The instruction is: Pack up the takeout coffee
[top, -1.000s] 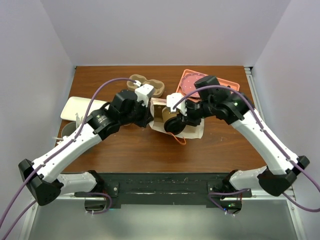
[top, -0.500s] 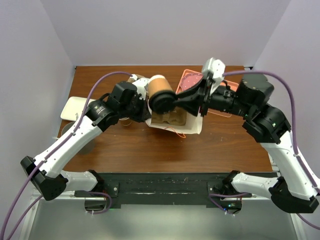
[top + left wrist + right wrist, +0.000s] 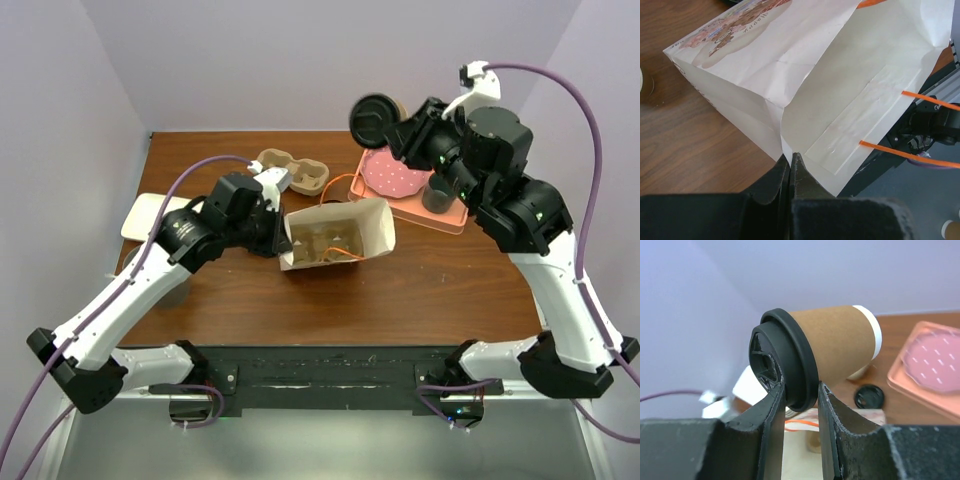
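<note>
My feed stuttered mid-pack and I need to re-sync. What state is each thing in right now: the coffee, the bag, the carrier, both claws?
takeout coffee: lid on, tipped sideways, held up in the air.
right claw: shut on the coffee's lid rim.
paper bag: on the table, mouth open.
left claw: shut, pinching the bag's edge.
pulp carrier: empty, on the table behind the bag.

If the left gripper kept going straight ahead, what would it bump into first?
The white paper bag. The left gripper is pinched shut on its edge, so going straight on would just shove the bag's wall. What lies beyond, I can't tell.
</note>
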You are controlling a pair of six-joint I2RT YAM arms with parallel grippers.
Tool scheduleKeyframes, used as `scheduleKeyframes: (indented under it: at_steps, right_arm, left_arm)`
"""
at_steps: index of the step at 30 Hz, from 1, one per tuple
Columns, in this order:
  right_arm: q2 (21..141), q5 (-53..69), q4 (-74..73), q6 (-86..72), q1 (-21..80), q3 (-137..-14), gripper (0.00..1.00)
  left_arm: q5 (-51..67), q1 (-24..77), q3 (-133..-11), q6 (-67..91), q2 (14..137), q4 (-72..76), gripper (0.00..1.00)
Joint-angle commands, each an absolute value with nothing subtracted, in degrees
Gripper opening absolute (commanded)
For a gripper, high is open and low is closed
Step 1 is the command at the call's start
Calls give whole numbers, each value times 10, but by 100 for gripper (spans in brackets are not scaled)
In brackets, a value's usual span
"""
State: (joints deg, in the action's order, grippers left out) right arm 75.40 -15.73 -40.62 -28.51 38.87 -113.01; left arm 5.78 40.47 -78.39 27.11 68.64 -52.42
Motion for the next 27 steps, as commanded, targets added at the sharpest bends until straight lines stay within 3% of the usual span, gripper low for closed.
scheduleKeyframes:
  at_steps: [1, 3, 13, 19, 27]
  right_arm:
    - [705, -235, -486, -371, 338, -1048, 4]
    - [687, -213, -491, -395, 317, -982, 0]
    - [520, -127, -397, -486, 257, -657, 0]
    - [423, -64, -284, -546, 241, -485, 2]
    - [293, -67, -186, -627, 241, -283, 5]
  left_arm:
    - [72, 399, -783, 272, 661, -532, 0]
    - [71, 399, -782, 267, 656, -536, 0]
    - [67, 399, -789, 237, 649, -567, 0]
    - [68, 400, -796, 247, 652, -585, 0]
    - [68, 399, -816, 239, 666, -603, 0]
